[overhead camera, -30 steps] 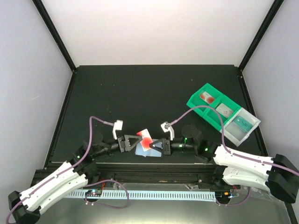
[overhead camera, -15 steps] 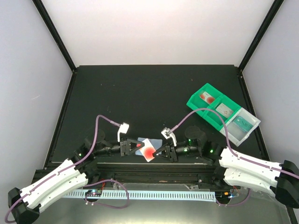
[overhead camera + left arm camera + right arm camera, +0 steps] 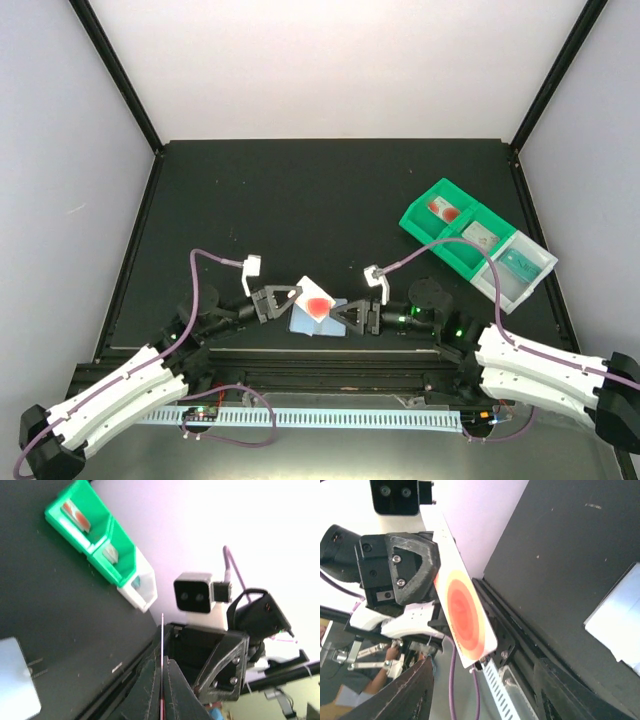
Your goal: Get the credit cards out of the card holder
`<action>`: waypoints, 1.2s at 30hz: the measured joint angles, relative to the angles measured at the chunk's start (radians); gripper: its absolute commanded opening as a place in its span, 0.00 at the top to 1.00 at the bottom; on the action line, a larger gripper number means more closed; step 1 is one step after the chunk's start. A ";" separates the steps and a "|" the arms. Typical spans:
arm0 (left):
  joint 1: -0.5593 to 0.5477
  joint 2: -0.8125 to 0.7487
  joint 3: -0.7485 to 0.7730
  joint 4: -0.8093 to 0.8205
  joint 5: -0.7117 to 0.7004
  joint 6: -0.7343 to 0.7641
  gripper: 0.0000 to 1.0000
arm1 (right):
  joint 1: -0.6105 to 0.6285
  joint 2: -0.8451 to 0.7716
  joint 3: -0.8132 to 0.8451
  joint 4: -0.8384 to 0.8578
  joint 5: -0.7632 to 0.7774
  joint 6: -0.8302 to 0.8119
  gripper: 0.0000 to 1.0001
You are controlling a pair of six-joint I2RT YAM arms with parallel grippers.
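A white credit card with a red round mark (image 3: 317,301) hangs above the table's near edge, pinched at its left end by my shut left gripper (image 3: 296,297). In the left wrist view the card (image 3: 162,630) shows edge-on between the closed fingers of the left gripper (image 3: 162,666). My right gripper (image 3: 343,316) stands open just right of the card, apart from it. The right wrist view shows the card's (image 3: 464,611) face ahead of the right gripper's (image 3: 485,685) spread fingers. The card holder (image 3: 303,324) lies on the mat below them, pale side up.
A green-and-clear compartment tray (image 3: 428,226) sits at the right of the mat. It holds a red-marked card (image 3: 440,209), a pale grey card (image 3: 481,237) and a teal card (image 3: 520,262). The tray (image 3: 102,555) also shows in the left wrist view.
My left gripper shut on the card. My right gripper then opened, let go of it and drew back to the right. The card lifted slightly.
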 measured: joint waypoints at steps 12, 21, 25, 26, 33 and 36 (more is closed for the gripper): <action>0.001 0.078 -0.034 0.227 -0.143 -0.120 0.98 | 0.000 0.150 -0.024 0.290 0.092 0.242 0.70; 0.001 0.118 -0.051 0.311 -0.189 -0.163 0.98 | 0.000 0.249 -0.002 0.439 0.096 0.328 0.84; 0.001 0.115 -0.057 0.318 -0.208 -0.168 0.98 | 0.000 0.265 0.000 0.468 0.096 0.347 0.92; 0.001 0.112 -0.060 0.319 -0.212 -0.169 0.98 | 0.000 0.266 0.000 0.472 0.097 0.352 0.96; 0.001 0.089 -0.072 0.317 -0.234 -0.168 0.63 | 0.000 0.264 0.000 0.492 0.098 0.367 0.99; 0.001 0.062 -0.072 0.284 -0.252 -0.169 0.37 | 0.000 0.241 0.000 0.467 0.112 0.354 0.99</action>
